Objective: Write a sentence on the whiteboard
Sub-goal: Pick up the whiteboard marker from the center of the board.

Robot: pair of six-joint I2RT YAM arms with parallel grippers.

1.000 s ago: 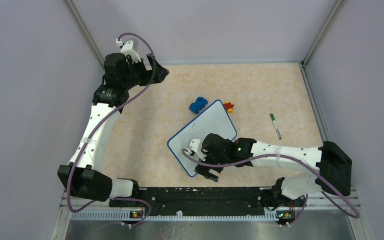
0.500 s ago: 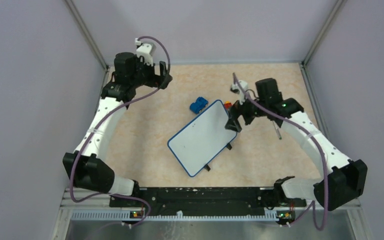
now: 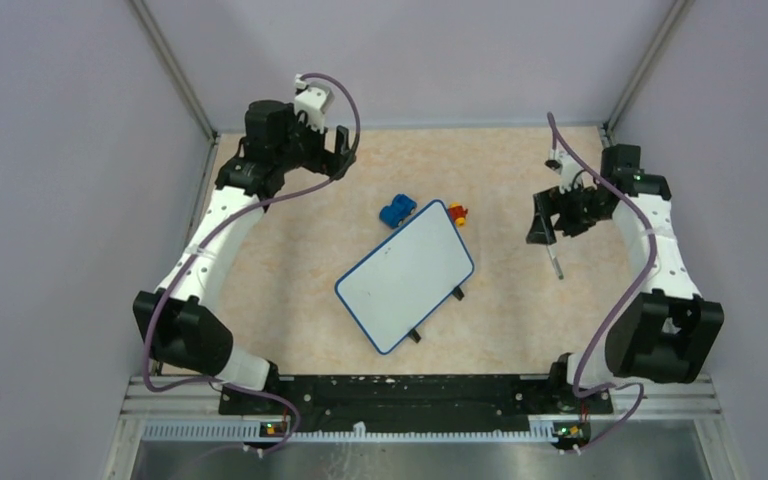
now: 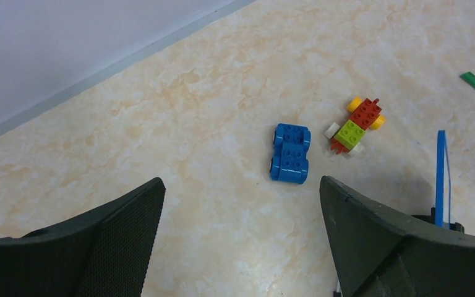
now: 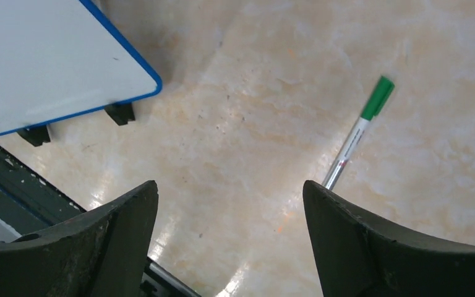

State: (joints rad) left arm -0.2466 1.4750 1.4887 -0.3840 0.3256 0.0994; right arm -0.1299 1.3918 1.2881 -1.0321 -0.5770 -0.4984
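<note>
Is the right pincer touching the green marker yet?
Apart. Right wrist view: the green marker lies flat on the table, well below the open right pincer, whose fingers grip nothing.

No writing can be read — the whiteboard (image 3: pixel 405 280) shows only white.

The left arm (image 3: pixel 198 262) and the right arm (image 3: pixel 663 238) are built of white links joined by bulky black joint housings, and a purple cable (image 3: pixel 344 90) is looped along each. A small green light (image 3: pixel 640 178) is seen on the right arm. The black fingers (image 4: pixel 99 241) are faced with fine mesh texture.
</note>
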